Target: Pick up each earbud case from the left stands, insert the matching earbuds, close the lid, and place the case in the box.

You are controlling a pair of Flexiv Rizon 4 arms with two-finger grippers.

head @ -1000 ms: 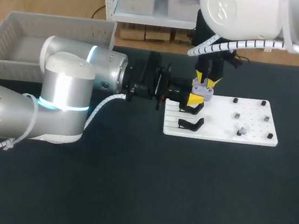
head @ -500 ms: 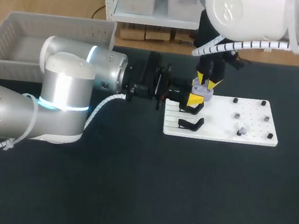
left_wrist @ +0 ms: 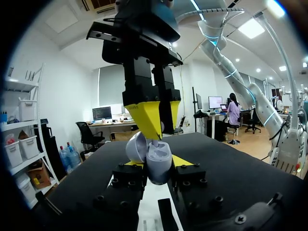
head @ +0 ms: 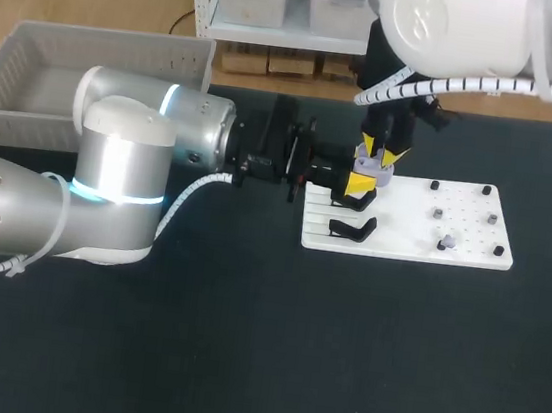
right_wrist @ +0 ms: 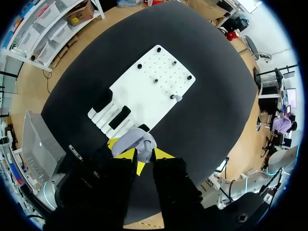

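Closest to me, the big silver left arm (head: 106, 196) is lying low and reaching sideways across the black table (head: 237, 363). Its left gripper (head: 362, 180) is pinching a small, round, pale purple earbud case (left_wrist: 158, 162) from both sides. It is holding the case up over the stand end of the flat white plastic board (head: 452, 250). The case's round lid (left_wrist: 136, 148) is standing open. Right above it, the right gripper (head: 381, 151) is hanging straight down from the fat white right arm (head: 449, 26) and is poking at the open mouth of the case. It is pinching an earbud. I am guessing the job is at the putting-earbuds-in step for this one case. Just beside the held case, a black bent stand piece (head: 352, 228) is sitting on the board. A few tiny grey and dark bits (head: 443, 244) are standing on pegs at the board's other end; they are too small for me to say which are earbuds. Far off at the back corner, well apart from all this, the grey plastic basket (head: 31, 66) is waiting, and no case is showing inside it. So the lid is not yet shut and the case has not yet gone into the basket.
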